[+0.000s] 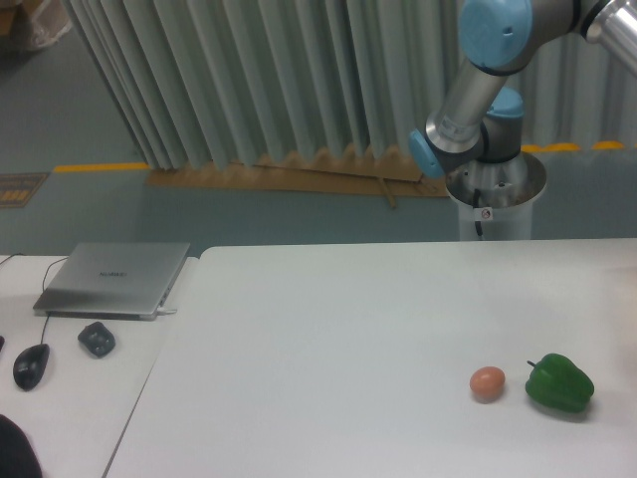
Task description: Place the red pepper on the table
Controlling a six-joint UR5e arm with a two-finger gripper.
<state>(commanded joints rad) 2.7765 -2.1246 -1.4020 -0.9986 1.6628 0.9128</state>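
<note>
The large white table (328, 339) fills the lower part of the camera view. No red pepper shows anywhere in view. Only the arm's base and its grey and blue joints (478, 90) are visible, rising behind the table's far edge at the upper right and running out of the frame. The gripper itself is out of view.
A green pepper (559, 383) and a small reddish-brown egg (487, 382) lie near the table's front right. To the left, a narrower white desk (70, 398) holds a closed silver laptop (114, 279), a black mouse (31, 365) and a dark grey lump (97, 339).
</note>
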